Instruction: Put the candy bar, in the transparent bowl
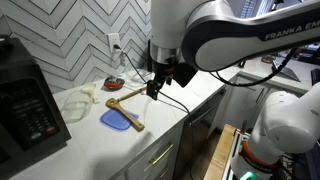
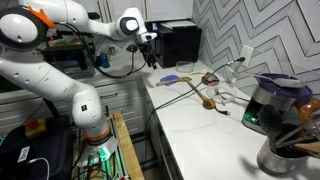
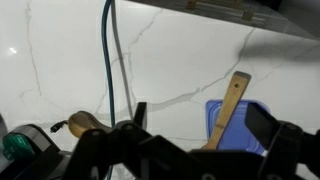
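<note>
- The gripper [image 1: 155, 92] hangs above the white counter [image 1: 175, 105], clear of it, seen in both exterior views [image 2: 151, 62].
- In the wrist view the gripper [image 3: 200, 125] has its 2 fingers [image 3: 141, 113] spread wide. Bare counter [image 3: 180, 60] shows between them and nothing is in their grip.
- The bowl [image 1: 78, 100] stands on the counter well off to 1 side of the gripper. It is out of the wrist view, and nothing can be made out inside it.
- I cannot pick out the candy bar with any certainty in these views.
- A small green thing [image 3: 15, 146] sits at the lower edge of the wrist view, outside the finger on that side. It is too cut off to name.
- A flat blue piece [image 3: 228, 128] lies on the counter just inside 1 finger and partly under it. In an exterior view it [image 1: 117, 121] sits below and to the side of the gripper.
- A wooden spatula [image 3: 236, 98] lies tilted with 1 end over the blue piece.
- A wooden spoon [image 3: 82, 123] lies outside the opposite finger. Only its rounded end shows in the wrist view.
- A thin cable [image 3: 112, 60] runs down across the counter on the spoon's side of the gripper.
- A small red dish [image 1: 114, 84] sits near the wall, between the gripper and the bowl, apart from both.
</note>
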{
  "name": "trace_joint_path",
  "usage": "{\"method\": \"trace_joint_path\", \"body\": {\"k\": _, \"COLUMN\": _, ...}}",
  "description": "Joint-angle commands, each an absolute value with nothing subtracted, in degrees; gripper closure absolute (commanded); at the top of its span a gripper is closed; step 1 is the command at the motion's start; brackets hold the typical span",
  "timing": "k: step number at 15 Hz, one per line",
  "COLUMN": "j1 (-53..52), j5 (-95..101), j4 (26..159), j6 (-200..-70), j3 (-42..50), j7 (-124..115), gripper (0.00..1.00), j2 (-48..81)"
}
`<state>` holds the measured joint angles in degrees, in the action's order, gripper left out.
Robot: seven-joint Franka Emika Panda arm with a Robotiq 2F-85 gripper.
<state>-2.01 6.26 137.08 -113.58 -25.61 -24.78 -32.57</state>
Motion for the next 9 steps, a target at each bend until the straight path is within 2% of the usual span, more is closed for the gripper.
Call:
{"method": "trace_joint_path", "body": {"k": 1, "j1": -4.13, "j5": 7.51, "j4": 136.9, "j6": -113.29, "j3": -23.89, "j7": -25.83, "gripper": 0.0, "j2": -31.97}}
{"method": "trace_joint_path", "body": {"k": 9, "j1": -5.72, "j5": 9.14, "j4": 132.74, "j6": -114.2, "j3": -24.44, "j7": -23.07, "gripper": 0.0, "j2": -31.92}}
